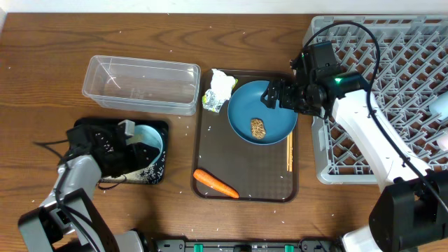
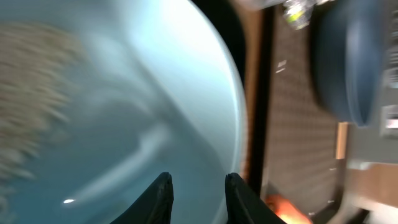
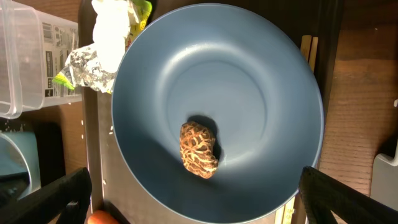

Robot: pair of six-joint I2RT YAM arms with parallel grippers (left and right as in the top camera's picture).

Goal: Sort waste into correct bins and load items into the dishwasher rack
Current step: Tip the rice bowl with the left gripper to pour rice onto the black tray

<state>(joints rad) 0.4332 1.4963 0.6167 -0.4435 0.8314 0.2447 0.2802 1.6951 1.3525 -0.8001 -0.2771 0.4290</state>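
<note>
1. early stage: the clear tub [image 1: 140, 84] holds nothing. the carrot [image 1: 215, 184], wrapper [image 1: 220, 89], chopsticks [image 1: 290, 150] and blue plate [image 1: 262, 112] with its brown lump [image 1: 257, 128] sit on the serving tray [image 1: 203, 140], not yet sorted or in the dishwasher rack [image 1: 392, 70].
2. the left fingers [image 2: 198, 196] are part open at the bowl's rim over the black tray [image 1: 162, 127]. the right fingers [image 1: 273, 96] hang spread above the plate.
3. only the left wrist view shows rice [image 2: 31, 93] in the bowl, and it is blurred.

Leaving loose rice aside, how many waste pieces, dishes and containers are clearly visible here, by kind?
Waste: 3 (carrot, brown food lump, wrapper)
Dishes: 3 (blue plate, light blue bowl, chopsticks as one pair)
Containers: 4 (clear tub, black tray, brown serving tray, dishwasher rack)
Total: 10
</note>
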